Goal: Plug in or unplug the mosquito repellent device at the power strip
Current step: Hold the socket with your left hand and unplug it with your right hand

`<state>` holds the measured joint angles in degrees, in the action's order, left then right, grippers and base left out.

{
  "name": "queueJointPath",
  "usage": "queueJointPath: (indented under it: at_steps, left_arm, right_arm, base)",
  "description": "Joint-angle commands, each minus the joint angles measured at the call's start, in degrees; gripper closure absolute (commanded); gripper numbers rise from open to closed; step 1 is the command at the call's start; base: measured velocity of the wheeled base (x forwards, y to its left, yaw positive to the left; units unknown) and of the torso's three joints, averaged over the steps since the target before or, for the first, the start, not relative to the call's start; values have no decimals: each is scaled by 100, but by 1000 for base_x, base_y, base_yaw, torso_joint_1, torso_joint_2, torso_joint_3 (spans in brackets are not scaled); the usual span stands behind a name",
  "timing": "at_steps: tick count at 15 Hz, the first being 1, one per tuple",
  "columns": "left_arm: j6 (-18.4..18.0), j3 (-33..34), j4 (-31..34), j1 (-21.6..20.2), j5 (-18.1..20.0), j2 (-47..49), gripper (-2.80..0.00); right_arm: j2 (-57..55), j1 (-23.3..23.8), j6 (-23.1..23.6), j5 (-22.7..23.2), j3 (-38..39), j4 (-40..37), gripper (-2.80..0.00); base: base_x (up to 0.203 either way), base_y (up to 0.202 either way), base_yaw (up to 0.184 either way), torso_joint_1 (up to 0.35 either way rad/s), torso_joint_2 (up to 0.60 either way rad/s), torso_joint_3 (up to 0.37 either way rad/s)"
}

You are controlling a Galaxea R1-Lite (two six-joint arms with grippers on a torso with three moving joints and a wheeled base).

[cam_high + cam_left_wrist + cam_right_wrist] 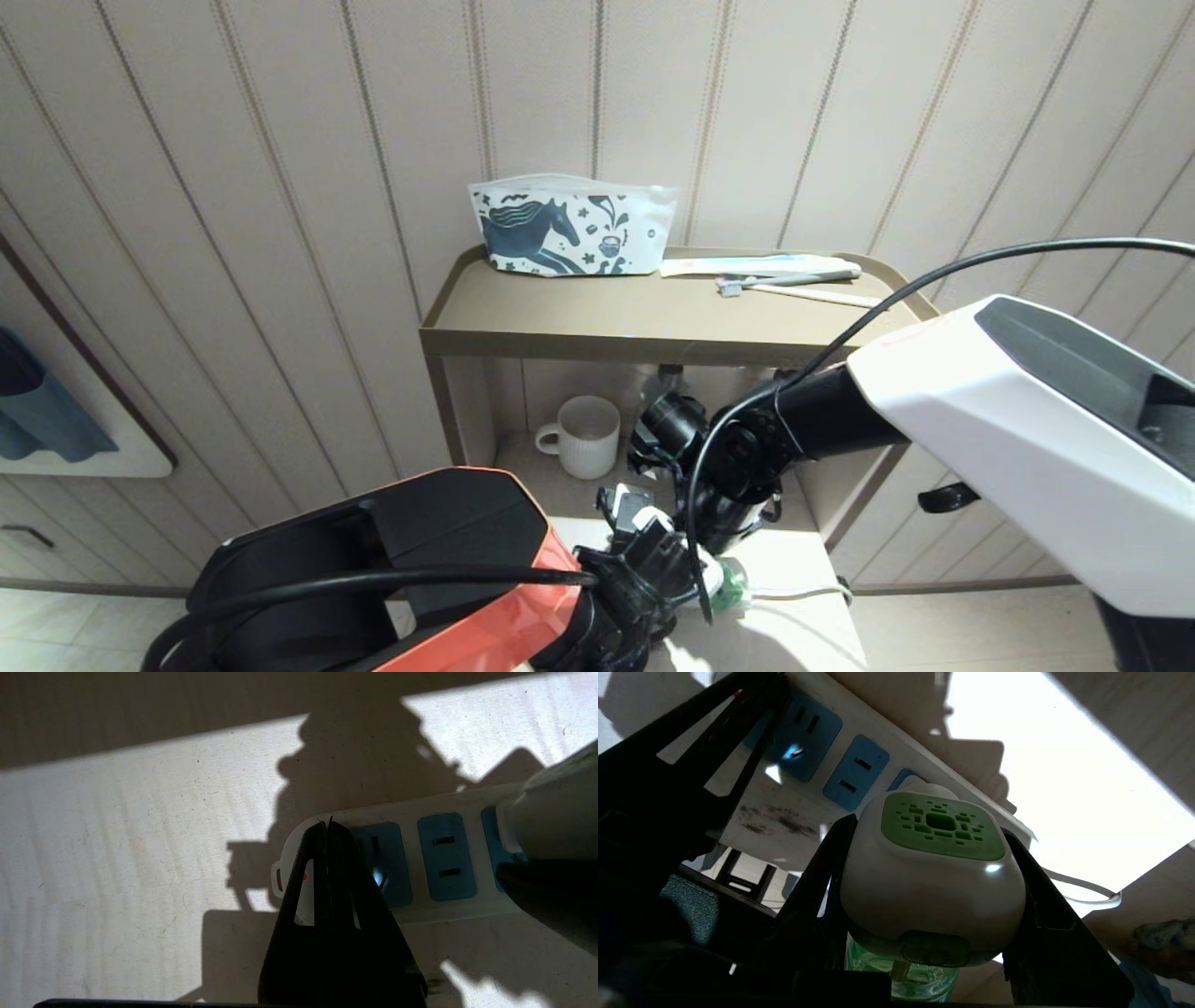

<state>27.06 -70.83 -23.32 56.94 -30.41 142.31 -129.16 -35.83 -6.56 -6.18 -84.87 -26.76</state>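
Sunlit shelf (803, 569), green-bottled mosquito repellent device (931, 877)

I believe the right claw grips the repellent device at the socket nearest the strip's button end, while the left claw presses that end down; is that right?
Not quite: the device sits at the far socket of the strip, away from the button end; the two sockets nearer the button are empty, as the right wrist view shows. The right claw does grip it, and the shut left claw rests on the button end.

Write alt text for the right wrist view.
The right gripper clamps the white-and-green head of the mosquito repellent device, over the third socket of the power strip. The left gripper presses the strip's button end.
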Motion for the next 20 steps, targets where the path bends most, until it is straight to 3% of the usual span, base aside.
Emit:
queueJointPath:
  at_steps: [1, 5, 10, 18, 20]
  left_arm:
    - [10, 8, -15, 1, -18, 16, 0]
    - [10, -1, -15, 19, -18, 16, 0]
    - [10, 8, -15, 19, -18, 16, 0]
    - [-8, -19, -15, 19, -9, 16, 0]
    - [1, -28, -32, 10, -9, 25, 0]
  right_arm:
    - [-83, -38, 5, -50, -56, -5, 0]
    - [-60, -38, 364, -551, -73, -12, 0]
    - [216, 59, 366, -569, -47, -14, 0]
    - [-135, 85, -241, -288, 23, 92, 0]
    - [-169, -27, -445, -308, 38, 456, 0]
  base:
    - [0, 0, 0, 0, 0, 0]
    - [0, 0, 0, 0, 0, 0]
    - [0, 0, 0, 0, 0, 0]
    - [0, 0, 0, 0, 0, 0]
    - [0, 0, 0, 0, 0, 0]
